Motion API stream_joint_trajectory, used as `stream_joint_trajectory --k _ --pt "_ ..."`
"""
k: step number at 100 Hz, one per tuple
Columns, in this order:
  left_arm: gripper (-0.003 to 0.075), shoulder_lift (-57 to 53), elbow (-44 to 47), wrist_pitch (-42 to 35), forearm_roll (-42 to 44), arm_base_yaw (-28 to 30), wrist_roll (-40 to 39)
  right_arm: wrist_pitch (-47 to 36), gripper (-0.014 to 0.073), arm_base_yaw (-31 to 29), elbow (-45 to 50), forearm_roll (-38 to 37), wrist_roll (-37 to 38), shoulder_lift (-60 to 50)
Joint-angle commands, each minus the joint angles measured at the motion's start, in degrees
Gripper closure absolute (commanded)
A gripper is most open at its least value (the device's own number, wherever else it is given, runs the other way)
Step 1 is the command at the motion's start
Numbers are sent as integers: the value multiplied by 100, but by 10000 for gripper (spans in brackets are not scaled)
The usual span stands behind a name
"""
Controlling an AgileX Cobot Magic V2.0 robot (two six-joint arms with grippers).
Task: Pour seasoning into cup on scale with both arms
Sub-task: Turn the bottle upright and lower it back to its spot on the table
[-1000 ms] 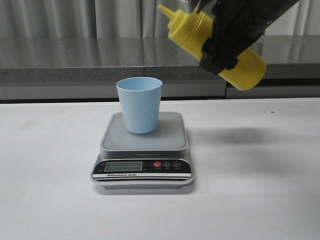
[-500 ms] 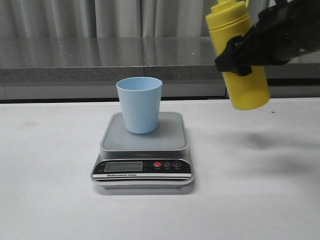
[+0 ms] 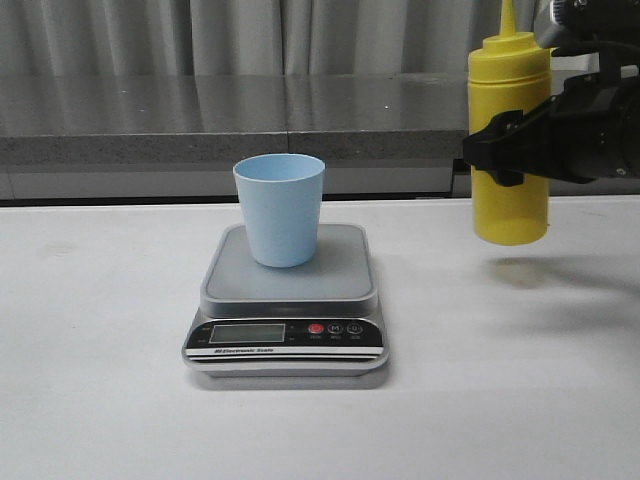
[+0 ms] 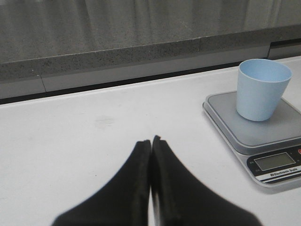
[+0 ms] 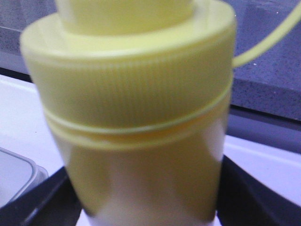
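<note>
The pale blue cup (image 3: 280, 208) stands upright on the platform of the silver-grey scale (image 3: 286, 305) at the table's middle. My right gripper (image 3: 500, 148) is shut on the yellow seasoning bottle (image 3: 509, 140) and holds it upright, nozzle up, just above the table to the right of the scale. In the right wrist view the bottle (image 5: 136, 117) fills the frame between the black fingers (image 5: 237, 197). My left gripper (image 4: 151, 141) is shut and empty, well above the table, left of the scale (image 4: 263, 136) and cup (image 4: 260, 89). It is out of the front view.
A grey stone ledge (image 3: 200, 130) runs along the back of the white table (image 3: 120, 380), with curtains behind. The scale's black front panel (image 3: 285, 337) with display and red button faces the front edge.
My right gripper has swung the bottle from tilted, nozzle toward the cup, to upright. It has carried it right and lower, away from the cup.
</note>
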Motion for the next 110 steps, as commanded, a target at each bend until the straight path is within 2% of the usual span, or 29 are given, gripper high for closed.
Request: stream_joint_trajectory --k 1,31,60,70,77,84,96,106,110 --pt "741 44 -160 -471 0 14 -49 -728 652 -34 -108 34 79 -69" --pt "741 44 -160 -471 0 14 -49 -1474 652 -34 -108 -149 173 472" --pt "741 44 -160 -471 0 14 -49 -1669 652 -34 -108 -149 348 792" --pt "741 44 -160 -471 0 14 -49 -1657 623 -34 -108 -149 359 810" --pt "741 44 -160 -471 0 14 -49 -1657 557 -34 -108 -149 359 810" --pt "741 44 -160 -471 0 14 -49 -1657 438 -34 -108 -149 359 810" --pt "741 44 -160 -471 0 14 -49 -1657 147 -34 -108 -149 359 810" --pt "741 44 -160 -471 0 14 -49 -1655 -57 -34 -106 -149 359 786" --pt "741 44 -160 -471 0 14 -49 -1655 -64 -34 -106 -149 359 776"
